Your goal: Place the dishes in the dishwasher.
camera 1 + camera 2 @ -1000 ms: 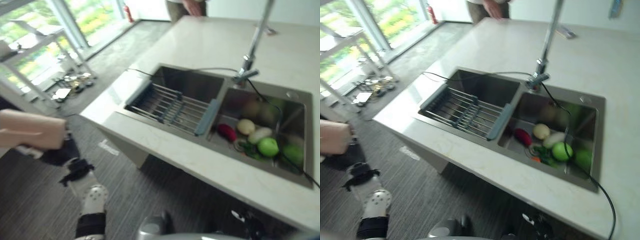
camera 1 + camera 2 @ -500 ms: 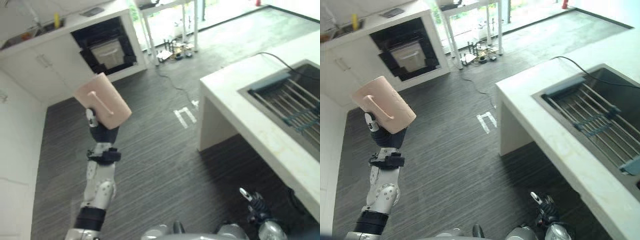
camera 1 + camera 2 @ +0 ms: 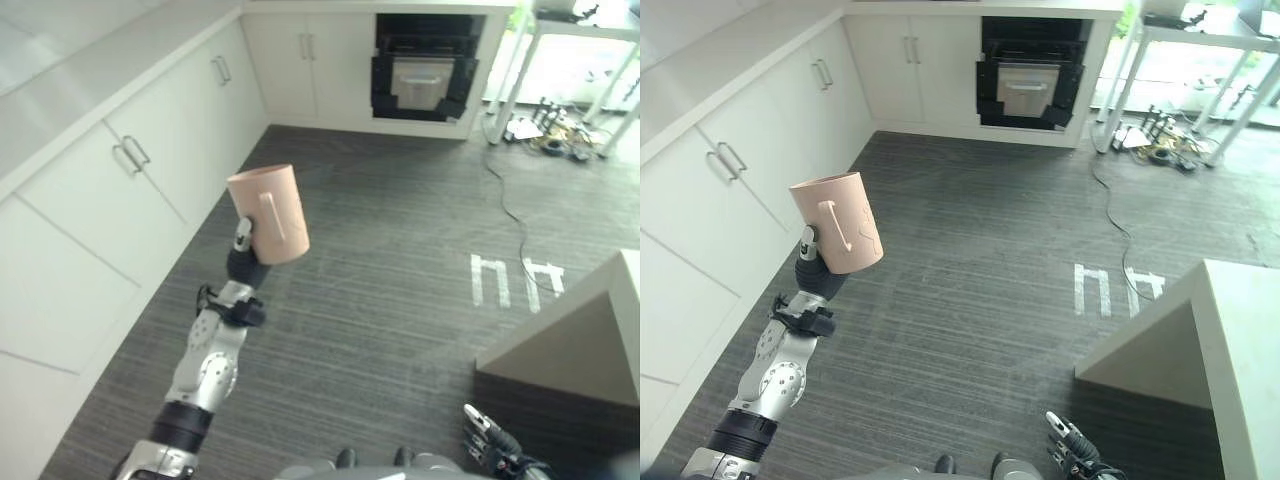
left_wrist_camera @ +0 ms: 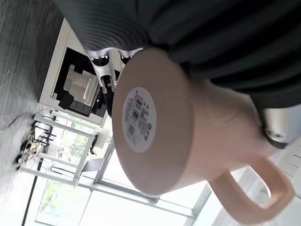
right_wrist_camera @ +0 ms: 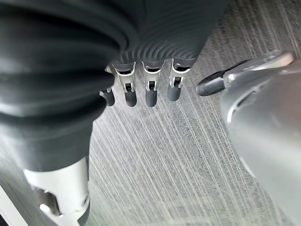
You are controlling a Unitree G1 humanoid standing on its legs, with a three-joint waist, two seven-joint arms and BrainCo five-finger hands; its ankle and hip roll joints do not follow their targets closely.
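Carry step: the left hand (image 3: pixel 245 262) is closed round a pink mug (image 3: pixel 268 214), held aloft well short of the open dishwasher (image 3: pixel 423 72), while the right hand (image 5: pixel 141 92) hangs low, fingers relaxed and empty. Next move likely calls for walking the mug across the floor to the dishwasher and lowering it inside

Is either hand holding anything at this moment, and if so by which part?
The left hand holds a pink mug by its body, the handle left free. The right hand hangs open and holds nothing.
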